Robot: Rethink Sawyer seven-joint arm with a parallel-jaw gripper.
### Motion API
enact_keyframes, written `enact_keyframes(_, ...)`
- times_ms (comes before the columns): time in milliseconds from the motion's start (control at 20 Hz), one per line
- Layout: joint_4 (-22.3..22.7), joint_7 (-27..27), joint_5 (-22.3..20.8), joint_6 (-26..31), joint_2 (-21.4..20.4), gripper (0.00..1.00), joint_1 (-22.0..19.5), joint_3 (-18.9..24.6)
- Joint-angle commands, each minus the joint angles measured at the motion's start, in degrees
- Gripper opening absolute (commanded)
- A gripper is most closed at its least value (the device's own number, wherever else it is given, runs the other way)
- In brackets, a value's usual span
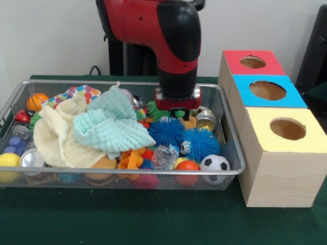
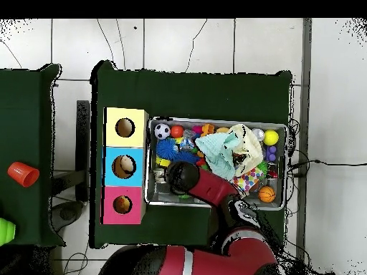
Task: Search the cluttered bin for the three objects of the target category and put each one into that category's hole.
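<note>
A wire mesh bin (image 1: 127, 173) holds a heap of toys and cloths. My gripper (image 1: 178, 109) is lowered into the bin's back right part. It sits just behind two blue spiky balls (image 1: 167, 130) and next to a green spiky ball (image 1: 155, 109) and a metal can (image 1: 206, 120); its tip is hidden among them. In the overhead view the arm's end (image 2: 181, 176) covers that spot. Three boxes with round holes stand beside the bin: red (image 1: 253, 62), blue (image 1: 267, 91) and yellow (image 1: 286, 128).
A cream cloth (image 1: 60, 137), a mint cloth (image 1: 110, 125) and a dotted cloth (image 1: 82, 93) cover the bin's left half. A soccer ball (image 1: 214, 163), orange ball (image 1: 37, 101) and yellow ball (image 1: 9, 161) lie along its edges. A red cup (image 2: 23, 173) stands on a side table.
</note>
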Motion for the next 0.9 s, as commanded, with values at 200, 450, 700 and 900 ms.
enact_keyframes(200,-8.89,12.94,2.87,7.78,-0.23,0.00,0.40,-0.86)
enact_keyframes(450,-9.63,13.54,2.62,10.94,-0.80,0.00,1.04,-2.07)
enact_keyframes(700,-9.87,14.34,3.10,13.62,-1.63,0.00,1.32,-2.30)
enact_keyframes(900,-10.58,15.10,3.26,15.45,-1.91,0.00,1.93,-2.91)
